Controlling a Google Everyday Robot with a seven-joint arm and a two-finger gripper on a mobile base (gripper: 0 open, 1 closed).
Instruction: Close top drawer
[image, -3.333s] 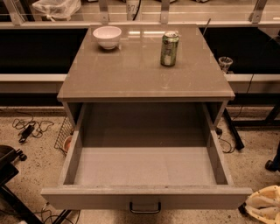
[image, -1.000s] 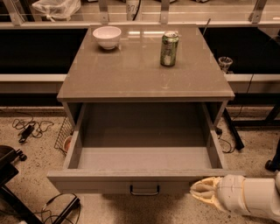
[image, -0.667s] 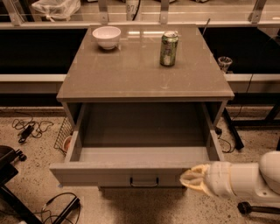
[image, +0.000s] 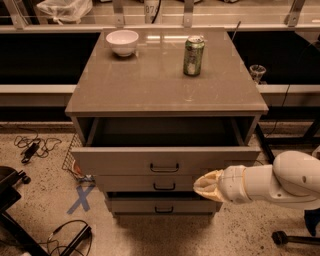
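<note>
Warm, rather dim light falls from above. Pale glare streaks the cabinet top (image: 150, 85) behind the bowl (image: 122, 41) and can (image: 193, 55). The top drawer (image: 120, 161) is deeply shadowed inside. The gripper (image: 207, 185), low right before the lower drawer fronts, is brightly lit.

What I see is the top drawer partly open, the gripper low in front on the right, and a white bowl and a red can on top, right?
Not quite: the camera view shows the can is green, not red. The rest holds: top drawer partly open, gripper low in front on the right, white bowl on the cabinet top.
</note>
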